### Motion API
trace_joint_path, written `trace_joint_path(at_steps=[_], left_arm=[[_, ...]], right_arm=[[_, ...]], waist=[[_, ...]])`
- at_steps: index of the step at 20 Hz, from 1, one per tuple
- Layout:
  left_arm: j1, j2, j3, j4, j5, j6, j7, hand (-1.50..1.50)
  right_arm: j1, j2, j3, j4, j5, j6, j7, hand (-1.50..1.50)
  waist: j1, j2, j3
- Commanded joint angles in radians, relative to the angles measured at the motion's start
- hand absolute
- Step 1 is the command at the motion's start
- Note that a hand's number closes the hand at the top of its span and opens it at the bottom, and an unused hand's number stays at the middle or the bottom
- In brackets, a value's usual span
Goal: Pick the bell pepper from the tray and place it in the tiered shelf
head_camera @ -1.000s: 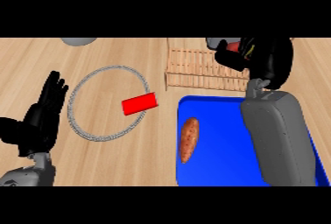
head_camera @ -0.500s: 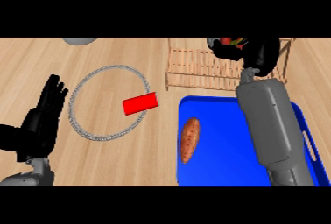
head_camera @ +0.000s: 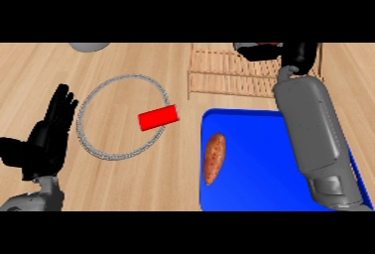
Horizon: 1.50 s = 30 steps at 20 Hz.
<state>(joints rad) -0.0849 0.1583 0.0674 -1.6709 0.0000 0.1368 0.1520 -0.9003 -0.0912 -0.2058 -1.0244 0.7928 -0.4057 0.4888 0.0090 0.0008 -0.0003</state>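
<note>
One sweet potato (head_camera: 214, 158) on blue tray (head_camera: 256, 198) | right hand (head_camera: 296, 52) over shelf (head_camera: 227, 74)

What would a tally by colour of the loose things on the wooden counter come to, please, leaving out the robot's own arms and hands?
Blue: 1, the blue rectangular tray
Red: 1, the flat red block
Orange-brown: 1, the elongated orange-brown sweet potato
Grey: 2, the grey speckled ring and a grey rounded object
Light wood: 1, the slatted wooden shelf
Total: 6

Blue tray (head_camera: 256, 149) (sweet potato (head_camera: 159, 117))
</note>
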Motion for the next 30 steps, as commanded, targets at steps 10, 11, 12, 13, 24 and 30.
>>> trace_joint_path(at_steps=[10, 11, 12, 13, 24, 30], left_arm=[[0.037, -0.040, -0.030, -0.020, -0.050, 0.031, 0.000, 0.00], [0.011, 0.009, 0.032, -0.013, 0.005, -0.008, 0.014, 0.00], [-0.024, -0.010, 0.006, -0.004, -0.020, 0.015, 0.040, 0.00], [0.031, -0.022, -0.008, -0.035, -0.023, 0.013, 0.033, 0.00], [0.063, -0.034, -0.014, -0.063, -0.030, 0.001, 0.003, 0.00], [0.096, -0.034, -0.004, -0.060, -0.036, -0.003, -0.023, 0.00]], right_arm=[[0.074, -0.062, -0.031, -0.362, -0.055, 0.006, 0.159, -1.50], [0.082, -0.065, -0.054, -0.392, -0.049, -0.010, 0.201, -1.50], [0.104, -0.098, -0.074, -0.431, -0.079, 0.028, 0.205, -1.50], [0.179, -0.083, -0.055, -0.498, -0.037, 0.018, 0.244, -1.50], [0.557, -0.218, -0.259, -0.978, -0.374, 0.295, 0.312, -1.50], [0.688, -0.316, -0.463, -1.074, -0.641, 0.439, 0.287, -1.50]], waist=[[-0.019, -0.007, 0.000], [-0.022, -0.008, 0.000], [-0.027, -0.007, 0.000], [-0.027, -0.009, 0.000], [-0.018, -0.005, 0.001], [-0.019, -0.005, 0.000]])
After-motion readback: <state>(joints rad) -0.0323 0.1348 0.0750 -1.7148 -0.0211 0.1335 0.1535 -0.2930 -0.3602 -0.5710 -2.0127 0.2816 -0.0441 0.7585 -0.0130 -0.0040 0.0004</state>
